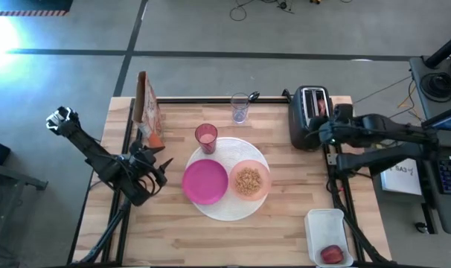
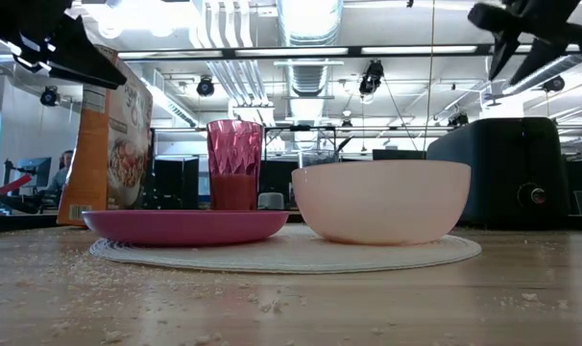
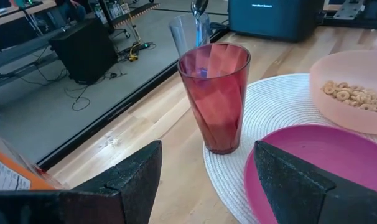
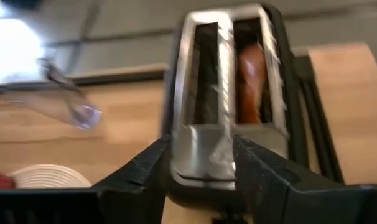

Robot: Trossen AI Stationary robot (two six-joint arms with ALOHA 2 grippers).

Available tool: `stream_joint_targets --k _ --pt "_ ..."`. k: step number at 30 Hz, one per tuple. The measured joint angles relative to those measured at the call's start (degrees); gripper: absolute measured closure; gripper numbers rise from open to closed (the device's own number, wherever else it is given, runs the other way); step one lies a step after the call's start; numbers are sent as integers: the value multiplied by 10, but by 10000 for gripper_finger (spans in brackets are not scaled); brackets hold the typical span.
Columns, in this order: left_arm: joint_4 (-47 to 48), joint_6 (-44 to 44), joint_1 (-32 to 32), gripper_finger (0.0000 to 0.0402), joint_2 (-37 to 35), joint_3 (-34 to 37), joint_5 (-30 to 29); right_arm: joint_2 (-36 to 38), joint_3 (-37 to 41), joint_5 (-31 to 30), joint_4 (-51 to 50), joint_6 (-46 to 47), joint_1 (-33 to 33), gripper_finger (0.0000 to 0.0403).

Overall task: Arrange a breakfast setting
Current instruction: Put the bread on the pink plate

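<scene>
The round white plate [image 1: 227, 210] lies mid-table and bears the magenta plate [image 1: 205, 181] and the peach bowl [image 1: 249, 180], which holds cereal. The pink tumbler [image 1: 205, 138] stands on the white plate's far edge. The clear cup [image 1: 240, 109] stands behind it with the spoon [image 1: 252, 97] in it. A brown bread [image 4: 251, 78] stands in a slot of the toaster [image 1: 309, 115]. The red fruit [image 1: 332, 254] lies in the white tub [image 1: 328, 227]. My left gripper [image 3: 207, 180] is open and empty, left of the magenta plate and facing the tumbler [image 3: 214, 93]. My right gripper [image 4: 198, 165] is open and empty above the toaster.
A cereal box [image 1: 146, 104] stands at the far left, beside my left arm. The toaster takes up the far right corner and the tub the near right corner. Crumbs lie on the boards near the front [image 2: 272, 308]. Bare wood shows at the near left [image 1: 158, 231].
</scene>
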State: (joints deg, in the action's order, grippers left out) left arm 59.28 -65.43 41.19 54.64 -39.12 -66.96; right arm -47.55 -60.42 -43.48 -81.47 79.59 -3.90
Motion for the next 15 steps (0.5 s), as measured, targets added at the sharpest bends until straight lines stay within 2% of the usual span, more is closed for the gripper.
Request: stream_joint_targets --k 3,15 --pt "0 0 0 164 -10 9 0 -11 -1 47 -6 -4 -45 229" --pt "-27 0 0 164 -32 37 0 -78 -25 49 2 -134 -218 252"
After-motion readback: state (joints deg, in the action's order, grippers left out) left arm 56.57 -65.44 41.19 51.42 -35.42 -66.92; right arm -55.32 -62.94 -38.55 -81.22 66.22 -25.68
